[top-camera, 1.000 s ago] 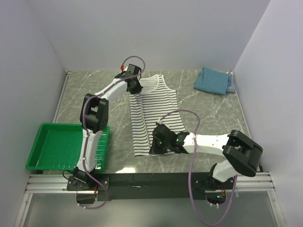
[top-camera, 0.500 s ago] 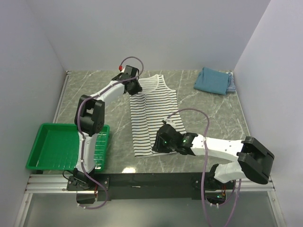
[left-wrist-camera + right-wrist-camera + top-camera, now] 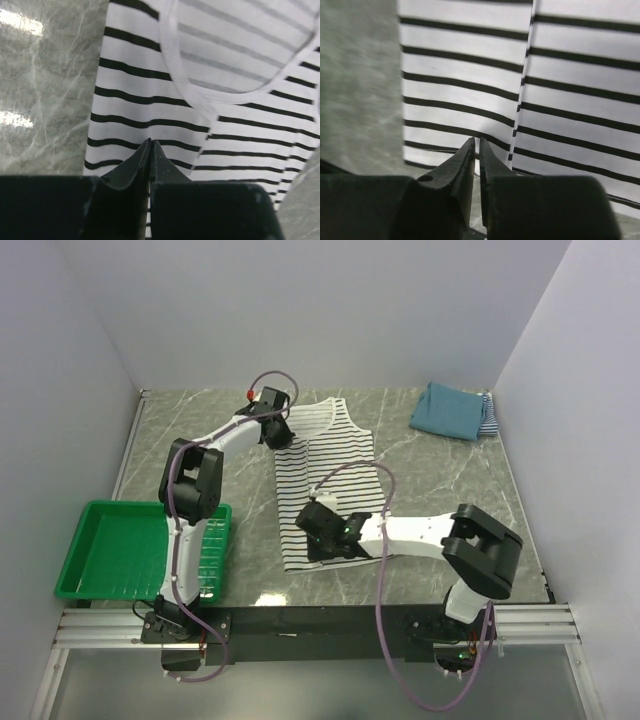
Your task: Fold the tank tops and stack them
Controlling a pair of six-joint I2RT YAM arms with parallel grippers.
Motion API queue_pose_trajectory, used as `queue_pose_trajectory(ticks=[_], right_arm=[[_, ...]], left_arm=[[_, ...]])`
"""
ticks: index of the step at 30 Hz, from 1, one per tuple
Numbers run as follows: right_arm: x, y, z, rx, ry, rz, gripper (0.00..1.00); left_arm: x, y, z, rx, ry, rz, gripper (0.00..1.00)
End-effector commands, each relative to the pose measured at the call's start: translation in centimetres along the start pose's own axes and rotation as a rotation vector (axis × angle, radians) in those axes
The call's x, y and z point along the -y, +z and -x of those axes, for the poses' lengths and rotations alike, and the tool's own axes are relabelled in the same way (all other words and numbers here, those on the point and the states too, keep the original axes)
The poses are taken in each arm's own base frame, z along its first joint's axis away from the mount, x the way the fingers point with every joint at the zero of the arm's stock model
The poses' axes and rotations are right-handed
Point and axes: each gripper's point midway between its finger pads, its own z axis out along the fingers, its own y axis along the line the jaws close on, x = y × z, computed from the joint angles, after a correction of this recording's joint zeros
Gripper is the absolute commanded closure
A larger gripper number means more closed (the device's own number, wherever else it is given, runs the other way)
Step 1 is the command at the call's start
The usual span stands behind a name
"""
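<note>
The black-and-white striped tank top [image 3: 335, 465] lies flat mid-table, neck toward the far wall, with one side folded over along a lengthwise edge [image 3: 522, 105]. My left gripper [image 3: 283, 436] sits on its upper left shoulder. In the left wrist view, the left gripper [image 3: 150, 142] has its jaws closed tip to tip, pinched into the cloth below the white neckline [image 3: 200, 95]. My right gripper [image 3: 313, 530] is at the lower left part near the hem. The right gripper [image 3: 476, 141] is closed to a sliver on the cloth. The folded teal tank top [image 3: 445, 410] lies on the fine-striped one [image 3: 488, 416] at the far right.
A green plastic basket [image 3: 75, 585] stands at the near left beside the left arm's base. White walls close in the marble table [image 3: 450, 480] on three sides. A black rail [image 3: 320, 620] runs along the near edge.
Both grippers stayed closed. The right gripper shifted slightly left at the shirt's lower left. The left gripper shifted slightly nearer on the shoulder. The shirt lies unchanged.
</note>
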Motion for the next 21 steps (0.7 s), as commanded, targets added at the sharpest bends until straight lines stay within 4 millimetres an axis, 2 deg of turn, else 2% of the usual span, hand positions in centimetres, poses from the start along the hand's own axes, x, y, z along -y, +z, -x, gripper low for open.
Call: queue_pose_trajectory(ticks=[1, 3, 7, 8, 9, 10, 11, 12, 13, 15, 17, 18, 20, 21], right_arm=[[-0.6, 0.8, -1.4, -0.014, -0.055, -0.022, 0.87], [-1.7, 1.3, -2.4, -0.034, -0.079, -0.008, 0.87], [-6.1, 1.7, -3.6, -0.066, -0.133, 0.089, 0.87], [-8.2, 1.4, -3.5, -0.078, -0.14, 0.142, 0.88], [-8.8, 2.0, -3.8, -0.095, -0.148, 0.151, 0.88], [-10.0, 2.1, -3.6, -0.099, -0.156, 0.186, 0.89], [-11.8, 1.8, -2.5, -0.082, -0.155, 0.225, 0.89], [-12.3, 2.1, -2.4, -0.085, -0.159, 0.228, 0.89], [-13.4, 1.7, -1.3, -0.064, -0.161, 0.247, 0.89], [-13.7, 1.6, -0.1, -0.04, -0.154, 0.245, 0.89], [-13.7, 1.2, 1.3, -0.025, -0.136, 0.251, 0.89], [-13.7, 0.2, 2.8, 0.005, -0.117, 0.266, 0.87], [-12.8, -0.6, 3.9, 0.034, -0.1, 0.258, 0.85], [-12.1, -2.3, 6.0, 0.081, -0.07, 0.269, 0.81]], left_arm=[[-0.6, 1.3, -0.1, -0.013, 0.021, 0.008, 0.92], [-1.4, 1.9, -0.2, -0.021, 0.02, 0.034, 0.92], [-2.5, 2.3, 0.5, -0.021, 0.02, 0.06, 0.92], [-2.7, 2.4, 0.7, -0.02, 0.023, 0.063, 0.92], [-3.2, 2.4, 1.3, -0.014, 0.03, 0.066, 0.92], [-3.3, 2.4, 1.7, -0.01, 0.031, 0.065, 0.92], [-3.5, 2.5, 1.8, -0.019, 0.038, 0.058, 0.91], [-3.6, 2.5, 2.5, -0.017, 0.037, 0.044, 0.9], [-3.1, 2.4, 2.7, -0.022, 0.041, 0.018, 0.89], [-2.9, 2.3, 3.3, -0.016, 0.064, 0.004, 0.86], [-1.8, 1.8, 4.1, 0.0, 0.09, -0.036, 0.81], [-1.2, 1.5, 4.5, 0.007, 0.097, -0.056, 0.79], [0.3, 0.3, 5.5, 0.028, 0.105, -0.106, 0.72], [1.0, -0.3, 6.0, 0.04, 0.108, -0.129, 0.7]])
